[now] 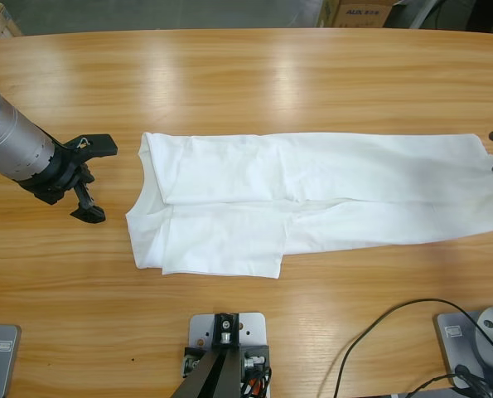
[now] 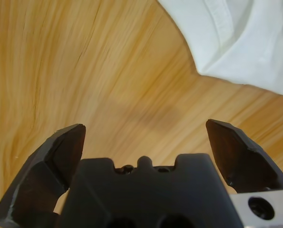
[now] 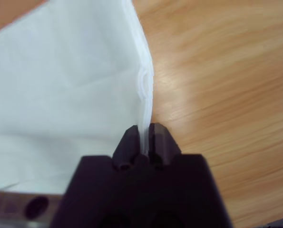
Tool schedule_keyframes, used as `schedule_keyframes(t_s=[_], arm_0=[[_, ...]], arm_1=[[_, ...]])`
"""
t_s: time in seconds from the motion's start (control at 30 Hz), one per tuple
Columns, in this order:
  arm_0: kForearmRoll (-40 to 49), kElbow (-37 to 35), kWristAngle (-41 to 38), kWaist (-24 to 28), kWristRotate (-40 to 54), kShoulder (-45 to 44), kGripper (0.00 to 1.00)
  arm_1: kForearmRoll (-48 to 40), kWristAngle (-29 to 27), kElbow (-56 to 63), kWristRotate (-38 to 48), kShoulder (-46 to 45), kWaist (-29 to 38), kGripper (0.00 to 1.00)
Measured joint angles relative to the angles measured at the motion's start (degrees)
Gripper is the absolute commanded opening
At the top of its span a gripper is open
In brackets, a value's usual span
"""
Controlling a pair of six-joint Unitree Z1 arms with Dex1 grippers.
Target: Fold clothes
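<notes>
White T-shirt lies partly folded lengthwise across the middle of the wooden table. Right gripper, at the table's right edge, is pinching the shirt's hem. Left gripper is spread wide over bare wood, just left of the shirt, holding nothing.

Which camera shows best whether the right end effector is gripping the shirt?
The right wrist view: the right end effector is shut on the T-shirt edge. The high view shows only its tip at the shirt's end; the left wrist view shows none of it.
</notes>
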Motion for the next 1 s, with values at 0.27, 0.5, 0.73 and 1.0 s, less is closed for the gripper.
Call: schedule_keyframes(t_s=[0.27,0.5,0.73,1.0], arm_0=[[0.0,0.0,-0.1,-0.7,-6.6,-0.4,0.993],[0.0,-0.2,-0.3,-0.7,-17.9,-4.1,0.991],[0.0,-0.2,-0.3,0.8,-24.3,-7.0,0.991],[-0.1,-0.1,-3.1,6.8,-28.8,-11.3,0.996]], arm_1=[[10.0,0.2,-12.4,5.9,-1.9,27.8,0.000],[15.2,0.9,-24.6,13.8,1.4,46.6,0.000],[20.2,3.2,-41.8,15.4,10.8,55.5,0.000],[26.4,5.6,-59.2,15.5,20.7,61.3,0.000]])
